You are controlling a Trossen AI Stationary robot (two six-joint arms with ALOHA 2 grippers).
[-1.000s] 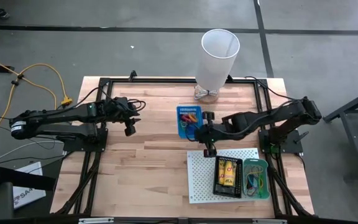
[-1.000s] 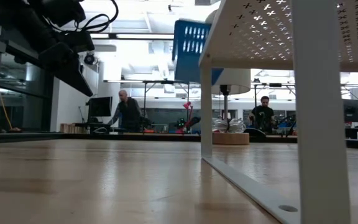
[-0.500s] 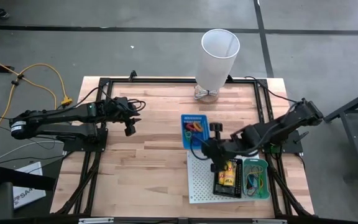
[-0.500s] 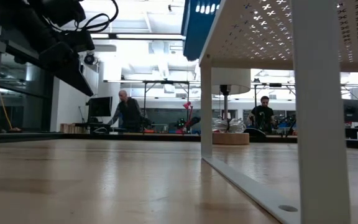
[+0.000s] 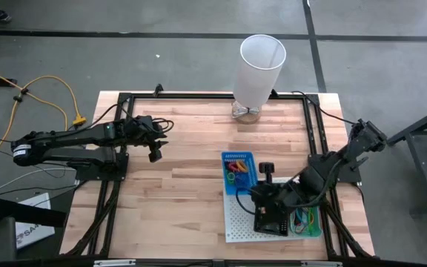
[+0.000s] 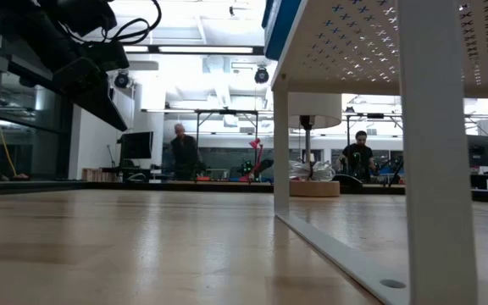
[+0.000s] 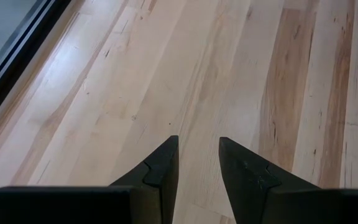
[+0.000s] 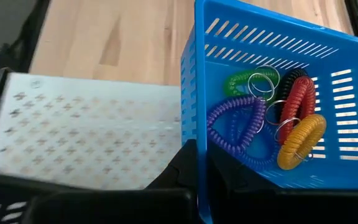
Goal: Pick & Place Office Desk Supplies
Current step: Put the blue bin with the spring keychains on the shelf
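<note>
A blue slotted basket (image 5: 237,172) hangs over the far left corner of the white perforated board (image 5: 236,221), with my right gripper (image 8: 199,180) shut on it. Inside lie coiled loops (image 8: 272,118) in green, purple, red, black and yellow. In the low view the basket (image 6: 280,19) shows at the top, above the board. A black tray with yellow packs (image 5: 273,215) and a green tray with bands (image 5: 307,219) sit on the board, partly hidden by the right arm. My left gripper (image 5: 155,156) hovers open over bare wood at the table's left. My right gripper pinches the basket's side wall (image 8: 199,140) near a corner, one finger (image 8: 178,171) outside and the other inside. The fingers come slanting down from the table's right and near side. The basket is lifted clear, roughly level, with the loops resting on its floor.
A lamp with a tall white shade stands at the table's far edge. Black frame rails (image 5: 117,141) run along the left and right sides. Open wood (image 5: 184,193) lies between the two arms. People stand in the room beyond the table.
My right gripper has swung toward the table's near edge and a little to the right, carrying the blue basket from the table's middle to above the board's far left corner. The basket has stayed lifted and level, and has turned slightly.
</note>
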